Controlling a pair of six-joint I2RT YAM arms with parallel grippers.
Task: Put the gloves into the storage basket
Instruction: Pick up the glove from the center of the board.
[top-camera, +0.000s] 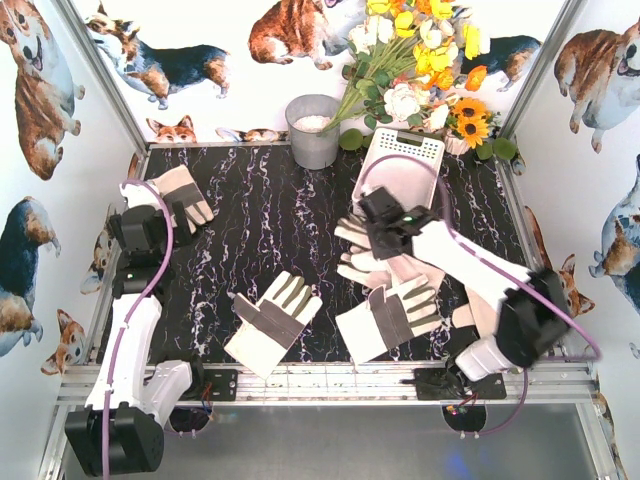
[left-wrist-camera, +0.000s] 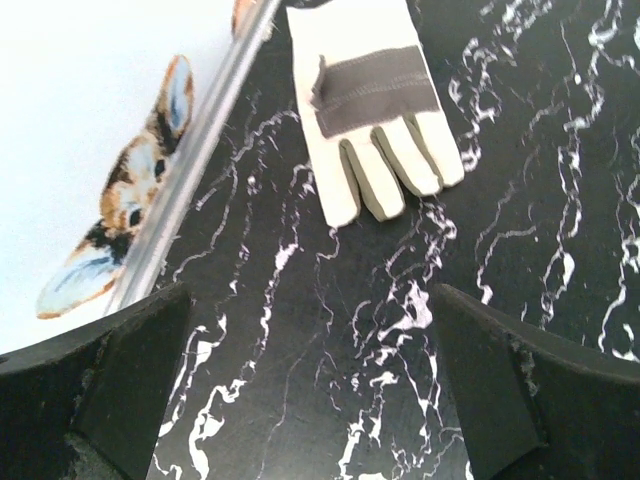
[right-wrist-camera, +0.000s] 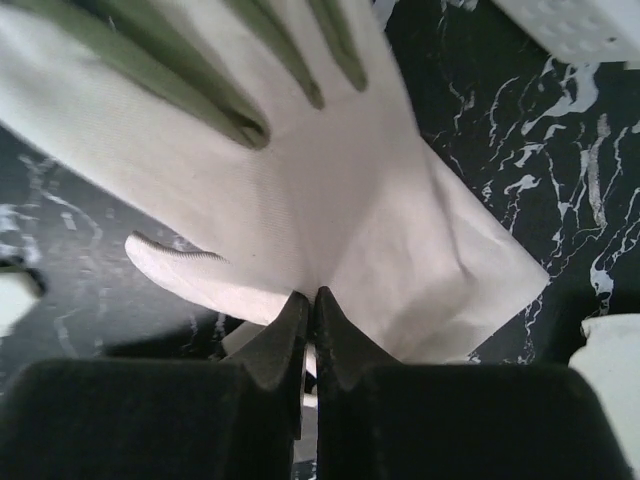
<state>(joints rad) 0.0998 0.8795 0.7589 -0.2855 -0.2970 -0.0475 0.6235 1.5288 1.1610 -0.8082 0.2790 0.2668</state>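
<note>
Six cream-white gloves show in the top view. One with grey panels lies at the far left (top-camera: 182, 193), also in the left wrist view (left-wrist-camera: 375, 100). One lies at the front centre (top-camera: 272, 320) and one at the front right (top-camera: 392, 315). My right gripper (top-camera: 378, 228) is shut on a fourth glove (top-camera: 358, 258), pinching a fold of its fabric (right-wrist-camera: 330, 190) between the fingertips (right-wrist-camera: 312, 298). The white slotted storage basket (top-camera: 405, 160) stands just beyond it, its corner in the right wrist view (right-wrist-camera: 585, 25). My left gripper (top-camera: 150, 228) is open and empty (left-wrist-camera: 310, 320), just short of the far-left glove.
A grey metal bucket (top-camera: 313, 130) stands at the back centre. A bunch of artificial flowers (top-camera: 420, 60) leans over the back right beside the basket. Walls with corgi pictures close in the black marble table (top-camera: 250, 220) on three sides.
</note>
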